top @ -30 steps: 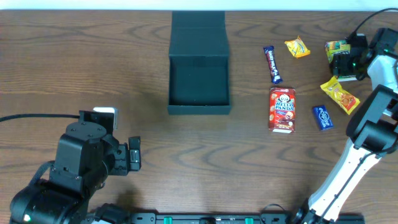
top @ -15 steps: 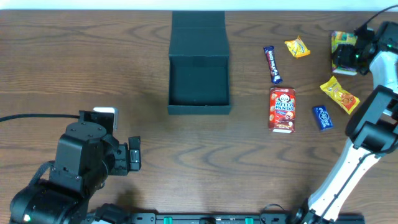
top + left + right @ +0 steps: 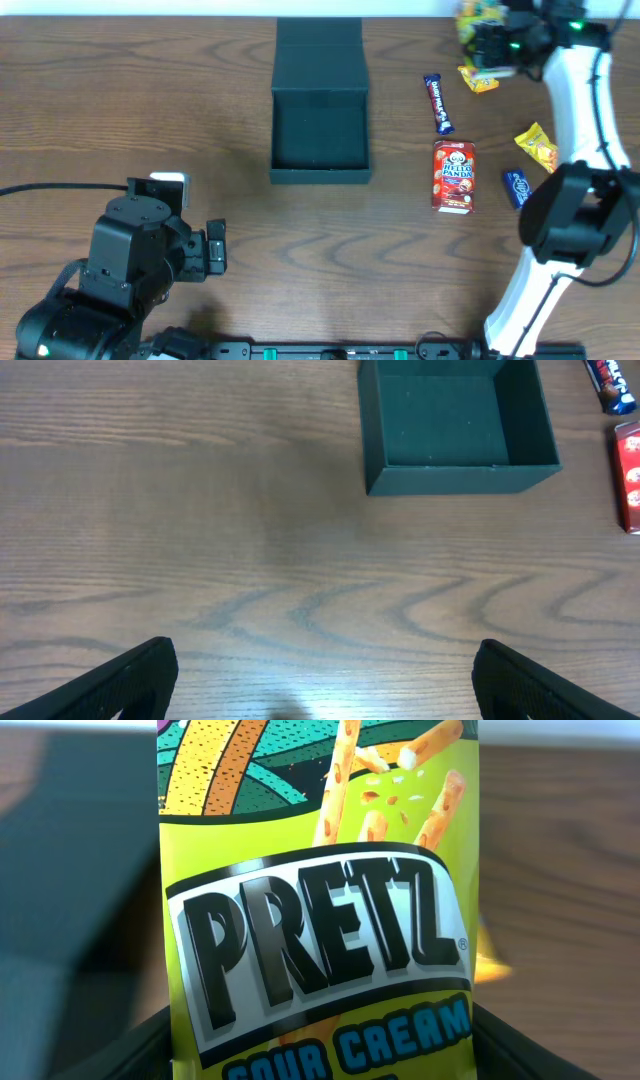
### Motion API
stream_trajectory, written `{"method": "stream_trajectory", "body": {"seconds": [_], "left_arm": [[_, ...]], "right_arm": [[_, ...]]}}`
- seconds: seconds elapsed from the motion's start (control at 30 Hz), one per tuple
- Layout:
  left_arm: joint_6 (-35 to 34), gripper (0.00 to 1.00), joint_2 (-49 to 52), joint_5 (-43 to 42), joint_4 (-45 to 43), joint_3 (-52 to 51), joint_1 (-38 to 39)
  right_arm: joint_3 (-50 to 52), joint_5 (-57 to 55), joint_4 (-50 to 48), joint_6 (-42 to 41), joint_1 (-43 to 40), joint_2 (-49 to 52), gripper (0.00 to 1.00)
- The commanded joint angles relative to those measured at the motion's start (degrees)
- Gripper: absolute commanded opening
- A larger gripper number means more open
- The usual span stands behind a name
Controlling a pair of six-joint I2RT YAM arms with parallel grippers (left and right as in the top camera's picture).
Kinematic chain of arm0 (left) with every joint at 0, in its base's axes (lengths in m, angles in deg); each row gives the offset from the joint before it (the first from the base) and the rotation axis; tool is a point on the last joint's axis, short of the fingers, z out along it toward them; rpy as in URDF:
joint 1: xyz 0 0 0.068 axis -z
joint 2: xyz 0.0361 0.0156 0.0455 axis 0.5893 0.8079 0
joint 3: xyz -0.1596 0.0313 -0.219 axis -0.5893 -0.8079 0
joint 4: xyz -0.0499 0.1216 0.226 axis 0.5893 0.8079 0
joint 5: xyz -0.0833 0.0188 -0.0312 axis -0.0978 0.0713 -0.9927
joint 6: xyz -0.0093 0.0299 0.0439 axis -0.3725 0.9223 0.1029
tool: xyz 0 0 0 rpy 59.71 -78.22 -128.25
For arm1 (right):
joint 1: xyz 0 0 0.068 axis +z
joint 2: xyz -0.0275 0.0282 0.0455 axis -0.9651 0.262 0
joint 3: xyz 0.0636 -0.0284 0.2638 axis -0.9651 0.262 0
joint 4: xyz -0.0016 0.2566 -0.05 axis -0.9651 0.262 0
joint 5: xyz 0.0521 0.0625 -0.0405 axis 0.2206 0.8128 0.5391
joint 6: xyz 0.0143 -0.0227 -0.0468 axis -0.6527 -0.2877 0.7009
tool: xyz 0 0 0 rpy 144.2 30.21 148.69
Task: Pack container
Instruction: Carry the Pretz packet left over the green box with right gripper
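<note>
Two tools are in view. The right tool is clamped on a yellow-green Pretz bag, which fills its wrist camera; a dark finger shows at each lower corner of the bag. From overhead, this tool and the bag are at the far right part of the desk, and the white right arm reaches up to them from the near edge. Just beside the tool lies a small yellow packet. Nearer the front are a dark candy bar, a red Hello Panda carton, a second yellow packet and a blue packet partly hidden by the arm. The left tool has its fingers wide apart with only bare wood between them, at the near left of the desk. The box sits near the middle of the far side, open, with its lid folded back flat toward the far edge. It lies left of the candy bar and well apart from both tools.
</note>
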Motion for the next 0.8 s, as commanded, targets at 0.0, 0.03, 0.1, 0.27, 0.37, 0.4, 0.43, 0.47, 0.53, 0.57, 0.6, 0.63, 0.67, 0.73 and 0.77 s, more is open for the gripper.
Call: {"method": "stream_trajectory", "body": {"seconds": [0.0,0.03,0.1,0.27,0.37,0.4,0.43,0.47,0.53,0.57,0.6,0.63,0.67,0.73,0.77], "left_arm": [[1.2,0.95,-0.2,0.0,0.0,0.7,-0.2],[1.2,0.95,-0.2,0.0,0.0,0.7,-0.2],[1.2,0.95,-0.2,0.0,0.0,0.7,-0.2],[1.2,0.95,-0.2,0.0,0.0,0.7,-0.2],[1.2,0.95,-0.2,0.0,0.0,0.7,-0.2],[1.2,0.95,-0.2,0.0,0.0,0.7,-0.2],[1.2,0.95,-0.2,0.0,0.0,0.7,-0.2],[1.2,0.95,-0.2,0.0,0.0,0.7,-0.2],[1.2,0.95,-0.2,0.0,0.0,0.7,-0.2],[1.2,0.95,-0.2,0.0,0.0,0.7,-0.2],[1.2,0.95,-0.2,0.0,0.0,0.7,-0.2],[1.2,0.95,-0.2,0.0,0.0,0.7,-0.2],[1.2,0.95,-0.2,0.0,0.0,0.7,-0.2],[1.2,0.95,-0.2,0.0,0.0,0.7,-0.2],[1.2,0.95,-0.2,0.0,0.0,0.7,-0.2]], "right_arm": [[-1.0,1.0,1.8,-4.6,5.9,-1.5,0.71],[-1.0,1.0,2.2,-5.5,7.5,-1.5,0.71],[-1.0,1.0,2.7,-7.8,11.8,-1.5,0.70],[-1.0,-2.4,2.9,-14.8,21.4,-1.4,0.70],[-1.0,-5.8,3.5,-19.4,26.6,-1.2,0.69],[-1.0,-8.0,3.7,-21.4,28.5,-1.0,0.69],[-1.0,-10.1,3.7,-23.3,30.2,-0.9,0.69],[-1.0,-12.1,3.8,-25.3,32.1,-0.8,0.69],[-0.9,-15.6,3.8,-29.9,35.5,-0.3,0.69],[-0.8,-17.5,3.8,-32.2,37.0,-0.1,0.68],[-0.4,-19.9,3.8,-34.6,38.6,0.3,0.68],[-0.2,-21.7,4.1,-36.3,39.6,0.5,0.68],[0.0,-23.7,4.6,-38.6,40.7,1.1,0.69],[0.4,-25.2,5.3,-41.5,42.2,2.1,0.70],[0.4,-25.1,5.3,-42.3,42.8,2.7,0.69]]}}
